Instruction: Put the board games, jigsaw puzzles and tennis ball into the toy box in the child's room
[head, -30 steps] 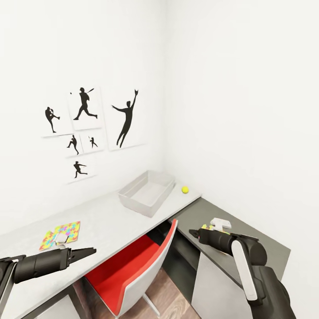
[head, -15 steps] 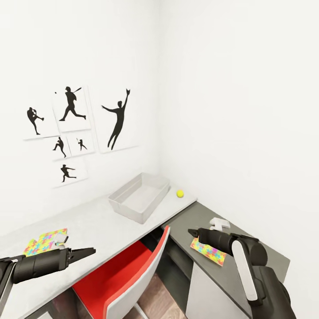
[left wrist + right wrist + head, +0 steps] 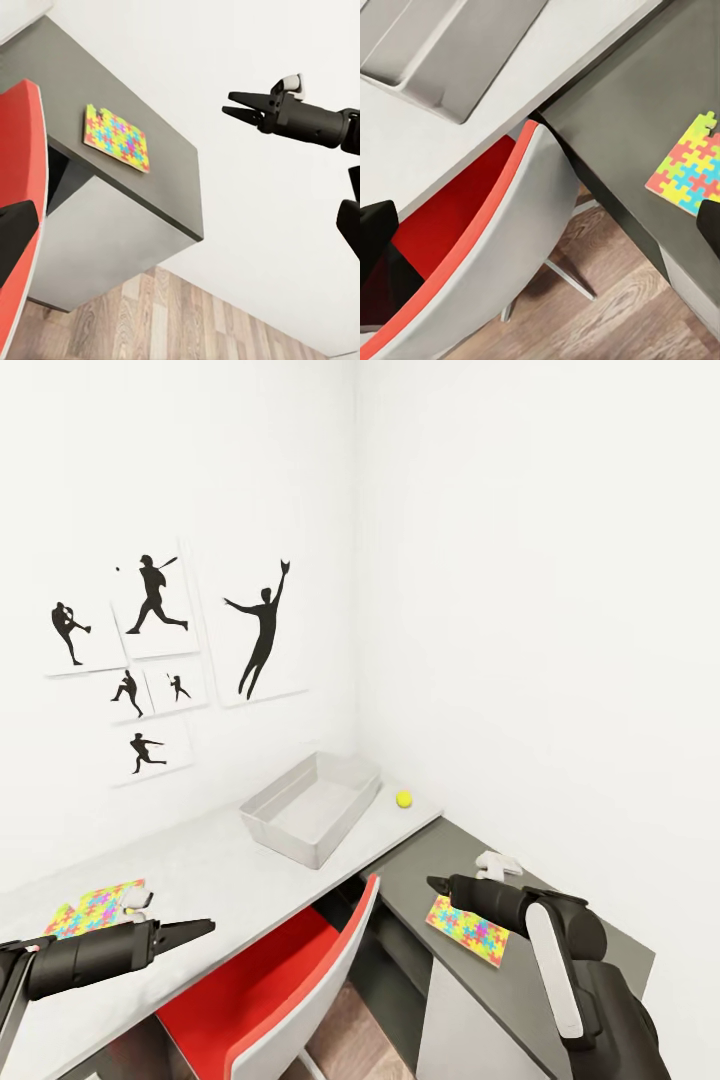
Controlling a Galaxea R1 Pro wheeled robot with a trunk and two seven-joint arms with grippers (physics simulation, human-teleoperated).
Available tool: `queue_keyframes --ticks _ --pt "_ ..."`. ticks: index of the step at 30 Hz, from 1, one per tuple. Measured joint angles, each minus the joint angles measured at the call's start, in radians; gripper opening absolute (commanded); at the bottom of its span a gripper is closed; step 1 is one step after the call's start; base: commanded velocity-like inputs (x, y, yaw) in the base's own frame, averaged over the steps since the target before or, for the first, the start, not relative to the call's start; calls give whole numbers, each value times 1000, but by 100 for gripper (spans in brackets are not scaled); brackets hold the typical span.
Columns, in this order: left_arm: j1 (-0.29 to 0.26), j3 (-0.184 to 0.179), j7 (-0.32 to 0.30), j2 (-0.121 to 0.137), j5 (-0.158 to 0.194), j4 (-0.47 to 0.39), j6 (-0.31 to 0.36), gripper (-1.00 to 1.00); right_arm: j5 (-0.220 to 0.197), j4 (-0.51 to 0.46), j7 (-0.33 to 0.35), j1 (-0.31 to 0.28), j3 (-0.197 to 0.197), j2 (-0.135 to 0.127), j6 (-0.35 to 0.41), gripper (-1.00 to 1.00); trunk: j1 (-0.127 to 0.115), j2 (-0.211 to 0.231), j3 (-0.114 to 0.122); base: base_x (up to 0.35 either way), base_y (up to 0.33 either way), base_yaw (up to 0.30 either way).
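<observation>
Toy box [image 3: 312, 807] sits empty on the pale table [image 3: 215, 860], near the corner, tennis ball [image 3: 404, 798] just beside it toward the right wall. One jigsaw puzzle [image 3: 88, 909] lies flat at the table's left end, just behind the left gripper [image 3: 205, 927]. Second jigsaw puzzle [image 3: 467, 929] lies flat on the low dark side cabinet [image 3: 510, 980], near its front edge, partly behind the right gripper [image 3: 434, 883]. Right gripper, seen from the left wrist [image 3: 238, 105], holds nothing, fingers slightly parted. Left gripper hovers above the table edge and is wide open, holding nothing. Red chair [image 3: 275, 1000] tucked under the table between both arms. Sports silhouette prints [image 3: 160, 650] on the left wall.
</observation>
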Motion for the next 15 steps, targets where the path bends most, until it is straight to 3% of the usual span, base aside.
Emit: queue_keyframes --ticks 10,15 --pt "0 32 -8 7 6 0 2 100 0 0 0 1 -1 0 -1 100 0 0 0 0 0 7" --pt "0 34 -13 7 7 0 3 100 0 0 0 2 0 0 -2 100 0 0 -1 0 0 163"
